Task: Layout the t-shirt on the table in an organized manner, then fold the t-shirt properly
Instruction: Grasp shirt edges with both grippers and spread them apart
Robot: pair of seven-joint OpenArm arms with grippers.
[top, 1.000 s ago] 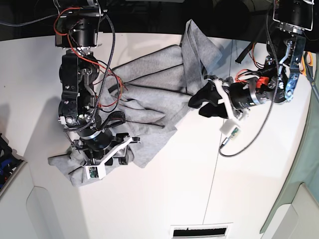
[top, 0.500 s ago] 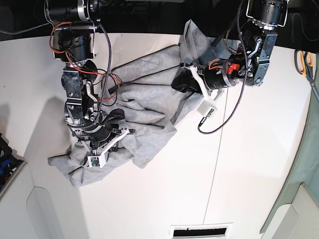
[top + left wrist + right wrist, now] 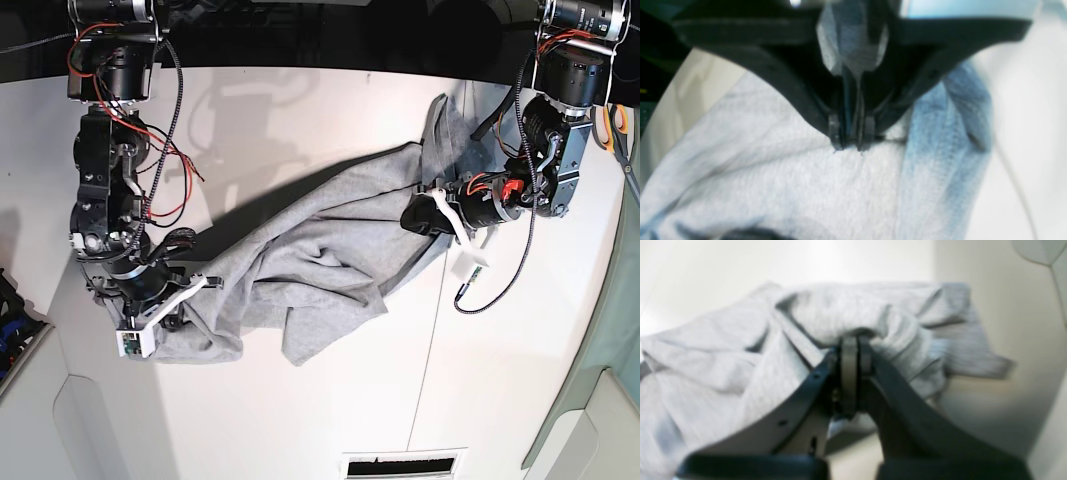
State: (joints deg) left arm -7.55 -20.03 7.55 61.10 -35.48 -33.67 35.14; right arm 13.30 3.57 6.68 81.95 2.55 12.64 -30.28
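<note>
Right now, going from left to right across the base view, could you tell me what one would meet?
right gripper → t-shirt → left gripper → scissors, all over the white table.

Right gripper (image 3: 172, 312) shifted outward toward desk (image 3: 330, 400) edge; left gripper (image 3: 418, 218) pulled opposite way; t-shirt (image 3: 320, 260) stretched longer, less bunched.

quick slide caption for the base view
Both grippers, left and right, pinch the grey t-shirt over the white table.

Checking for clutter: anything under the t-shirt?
The t-shirt lies crumpled on bare white table, pinched by both the left gripper and right gripper. Whatever its folds cover is hidden.
</note>
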